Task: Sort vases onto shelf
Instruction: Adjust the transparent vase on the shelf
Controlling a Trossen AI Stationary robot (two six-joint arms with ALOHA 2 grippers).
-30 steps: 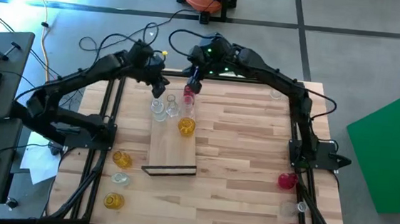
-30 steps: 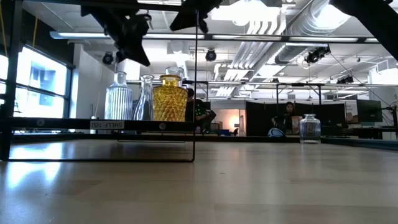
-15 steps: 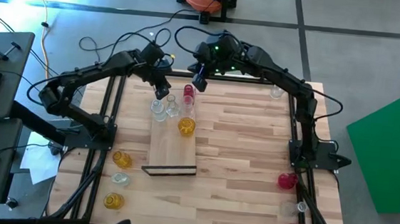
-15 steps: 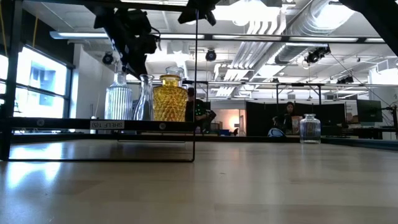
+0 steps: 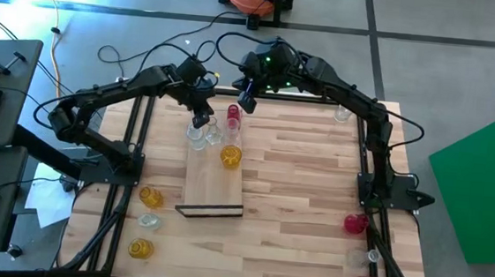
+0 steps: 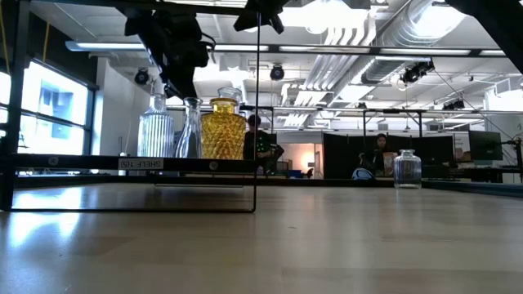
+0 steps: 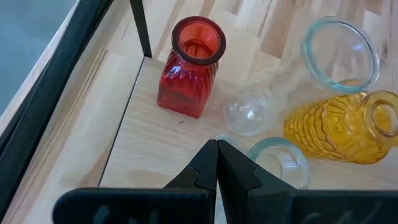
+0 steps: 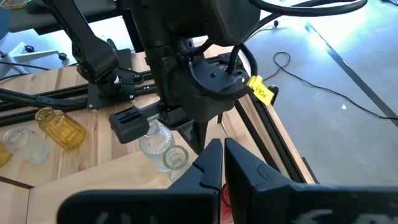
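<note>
- Since a second ago the left arm has dipped, bringing its left tool (image 5: 201,117) down to just above the clear vases, while the right arm has barely moved.
- Counter (image 5: 314,188): a slatted wooden top in a black frame, carrying everything.
- Shelf (image 5: 212,189): a light-wood board with a dark strip on its near end; five vases cluster at its far end.
- Vases on the shelf: a red vase (image 7: 188,74), an amber vase (image 7: 339,127) and three clear vases (image 5: 203,135), standing close together.
- Vases not yet sorted: two amber and one clear near the left front corner (image 5: 146,223), two red and one clear at the right front (image 5: 362,254), and one clear vase (image 6: 406,169) far back on the right.
- Step in hand, as I judge it: between placements, with roughly half the vases on the shelf; the next move calls for an arm to travel out to a loose vase and spread its fingers.
- Left tool: fingers pressed together, holding nothing, poised over a clear vase's rim.
- Right tool (image 8: 221,158): fingers pressed together, empty, raised behind the red vase.
</note>
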